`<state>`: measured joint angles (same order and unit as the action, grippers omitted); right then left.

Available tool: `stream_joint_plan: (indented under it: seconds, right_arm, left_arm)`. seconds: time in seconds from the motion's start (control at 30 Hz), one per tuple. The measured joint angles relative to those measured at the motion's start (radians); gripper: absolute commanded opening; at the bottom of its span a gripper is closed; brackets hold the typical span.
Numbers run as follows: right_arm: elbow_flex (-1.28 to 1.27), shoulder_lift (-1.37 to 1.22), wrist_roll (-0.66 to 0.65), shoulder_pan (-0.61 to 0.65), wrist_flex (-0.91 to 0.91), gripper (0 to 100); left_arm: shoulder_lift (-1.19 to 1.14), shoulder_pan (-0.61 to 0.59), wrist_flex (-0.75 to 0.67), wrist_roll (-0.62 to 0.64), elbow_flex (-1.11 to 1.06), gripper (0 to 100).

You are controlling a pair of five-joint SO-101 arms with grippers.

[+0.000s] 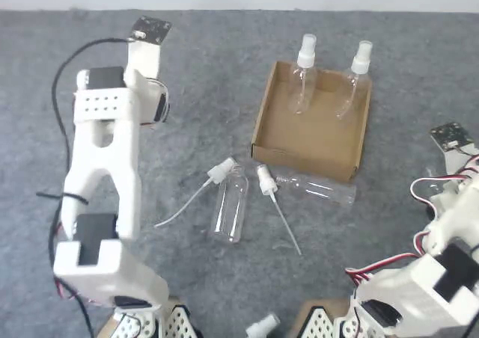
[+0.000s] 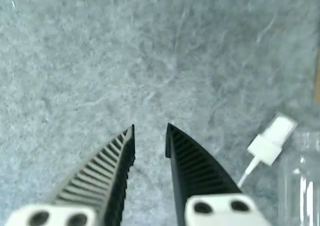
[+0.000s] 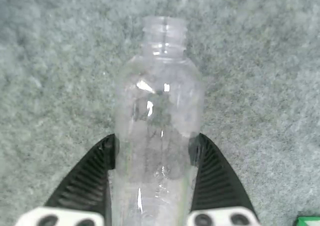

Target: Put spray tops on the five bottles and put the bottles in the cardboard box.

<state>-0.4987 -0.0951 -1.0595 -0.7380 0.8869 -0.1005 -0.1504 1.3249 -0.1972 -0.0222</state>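
Bottle (image 3: 160, 86), clear, gripped by right end effector (image 3: 155, 138).

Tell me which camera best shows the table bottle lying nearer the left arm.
The high view: the whole bottle lies in sight, a spray top at its neck. The left wrist view catches just its edge. The right wrist view's uncapped bottle, held by the right gripper, is another.

A robotics lab bench, judging by grey felt tabletop (image 1: 209, 76) and bare-wired white arms (image 1: 103, 170).
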Motion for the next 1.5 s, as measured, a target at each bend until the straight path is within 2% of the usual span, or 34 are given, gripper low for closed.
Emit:
stream_joint_plan:
  seconds: [0.17, 0.33, 0.6, 0.77, 1.0, 1.17, 1.3, 1.5]
  right_arm:
    - [0.000, 0.000, 0.018, 0.011, -0.009, 0.6]
    - [-0.018, 0.025, 0.087, 0.018, -0.029, 0.6]
    - [-0.023, 0.051, 0.161, 0.020, -0.026, 0.6]
    - [-0.025, 0.051, 0.172, 0.026, -0.025, 0.6]
    - [-0.083, 0.074, 0.173, 0.029, -0.072, 0.6]
    - [-0.133, 0.097, 0.175, 0.029, -0.126, 0.6]
    - [-0.141, 0.103, 0.175, 0.029, -0.133, 0.6]
    - [-0.141, 0.103, 0.175, 0.029, -0.133, 0.6]
  left_arm:
    - [0.287, -0.006, -0.265, 0.068, -0.348, 9]
    - [0.601, -0.017, -0.531, 0.075, -0.756, 9]
    - [0.961, -0.014, -0.836, 0.078, -1.287, 9]
    - [1.134, -0.011, -0.991, 0.081, -1.499, 9]
    - [1.339, -0.011, -1.008, 0.081, -1.665, 9]
    - [1.481, -0.012, -0.959, 0.081, -1.676, 9]
    - [1.564, -0.012, -0.795, 0.081, -1.676, 9]
    - [1.657, -0.011, -0.420, 0.081, -1.676, 9]
